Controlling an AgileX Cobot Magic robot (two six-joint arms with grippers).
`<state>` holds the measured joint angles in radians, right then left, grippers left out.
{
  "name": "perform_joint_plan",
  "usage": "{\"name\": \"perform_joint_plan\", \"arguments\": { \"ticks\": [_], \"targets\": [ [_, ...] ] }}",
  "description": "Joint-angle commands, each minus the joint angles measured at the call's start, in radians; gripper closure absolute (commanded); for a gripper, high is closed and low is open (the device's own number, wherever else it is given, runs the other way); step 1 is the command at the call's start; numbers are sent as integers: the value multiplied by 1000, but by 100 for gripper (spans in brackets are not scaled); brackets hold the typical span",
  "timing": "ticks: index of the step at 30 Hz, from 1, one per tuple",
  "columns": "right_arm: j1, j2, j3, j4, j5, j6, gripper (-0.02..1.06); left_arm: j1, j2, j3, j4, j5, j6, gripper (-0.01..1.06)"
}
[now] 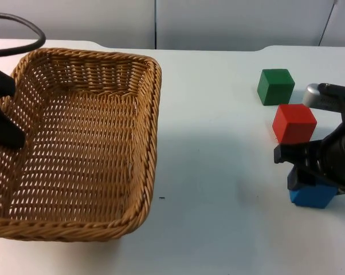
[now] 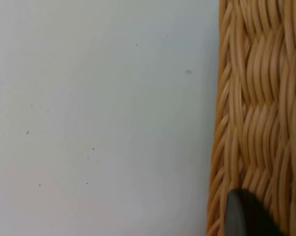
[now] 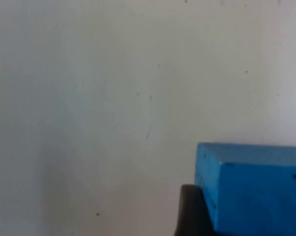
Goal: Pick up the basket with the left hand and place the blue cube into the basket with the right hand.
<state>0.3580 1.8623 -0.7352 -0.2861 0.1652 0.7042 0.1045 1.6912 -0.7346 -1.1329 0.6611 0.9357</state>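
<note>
Basket (image 1: pixel 81 143) long axis front-to-back, left pincer (image 1: pixel 3 123) clamping its rim; right pincer (image 1: pixel 310 182) gripping blue cube (image 1: pixel 313 195).

Woven wicker basket (image 1: pixel 86 149) cut off at the top view's left edge, left wall partly hidden behind the black left gripper (image 1: pixel 0 117); finger spacing there not readable. In the left wrist view, just a strip of basket weave (image 2: pixel 258 113) running out of frame, one dark fingertip (image 2: pixel 246 216) cropped by the edge. Blue cube (image 1: pixel 314 195) largely covered from above by the black right gripper (image 1: pixel 310 172), itself cropped at the top view's right edge. In the right wrist view, blue cube (image 3: pixel 256 187) cut off by the frame, one fingertip (image 3: pixel 190 211) touching its side, other fingertip unseen.
</note>
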Motion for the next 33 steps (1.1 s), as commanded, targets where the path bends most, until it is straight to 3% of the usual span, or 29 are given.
{"name": "perform_joint_plan", "arguments": {
  "ticks": [1,4,15,21,24,28,33],
  "targets": [
    [3,3,-3,-8,-7,2,76,1,-11,0,-15,20,-1,105],
    [3,1,-3,-23,-7,-7,105,1,-11,0,-15,20,-1,105],
    [43,-140,-3,-31,60,-29,105,1,-11,1,-13,20,-1,105],
    [167,-363,-36,-31,71,-64,105,1,-11,1,-13,20,-1,105],
    [273,-435,-113,-29,129,-102,105,1,-11,1,-17,20,-1,105],
    [374,-438,-225,-29,192,-141,105,1,-11,1,-19,24,-1,105],
    [476,-400,-347,-29,204,-189,105,1,-11,1,-19,24,-1,105]
  ]
}}
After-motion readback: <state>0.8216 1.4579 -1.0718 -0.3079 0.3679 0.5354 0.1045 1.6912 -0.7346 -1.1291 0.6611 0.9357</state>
